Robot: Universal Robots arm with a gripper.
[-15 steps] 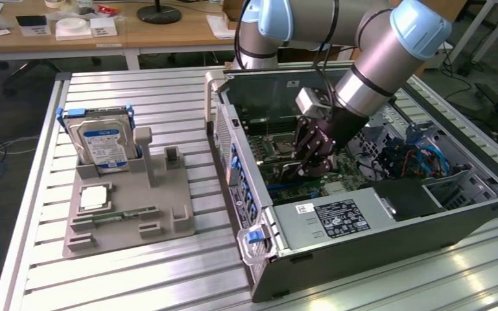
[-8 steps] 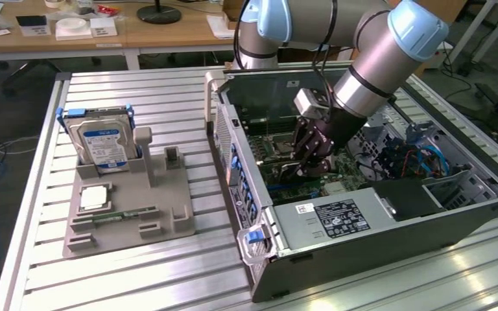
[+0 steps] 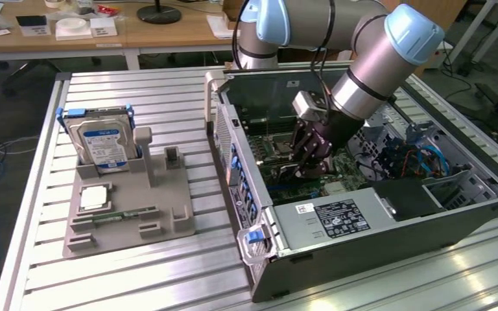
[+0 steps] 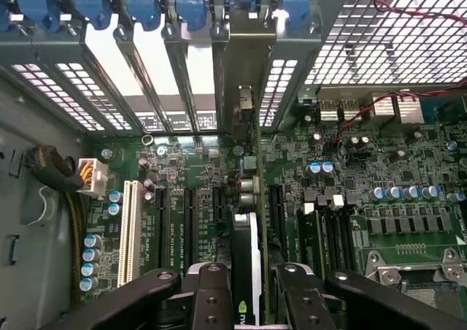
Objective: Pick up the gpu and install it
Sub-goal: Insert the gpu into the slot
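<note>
One black two-fingered gripper point(image 4: 246, 290) is pinching the thin dark gpu point(image 4: 246, 253) edge-on over the green motherboard point(image 4: 350, 191), risking misaligning with its slot.

A ribbed aluminium table point(image 3: 145, 91) is carrying everything, its slats running across the whole surface. A grey fixture tray point(image 3: 132, 214) is lying directly on it toward the exterior view's left, holding a silver hard drive point(image 3: 102, 139) upright and a green memory stick point(image 3: 128, 214) flat in its slots. An open computer case point(image 3: 362, 246) is sitting on the table just beside the tray, toward the exterior view's right
</note>
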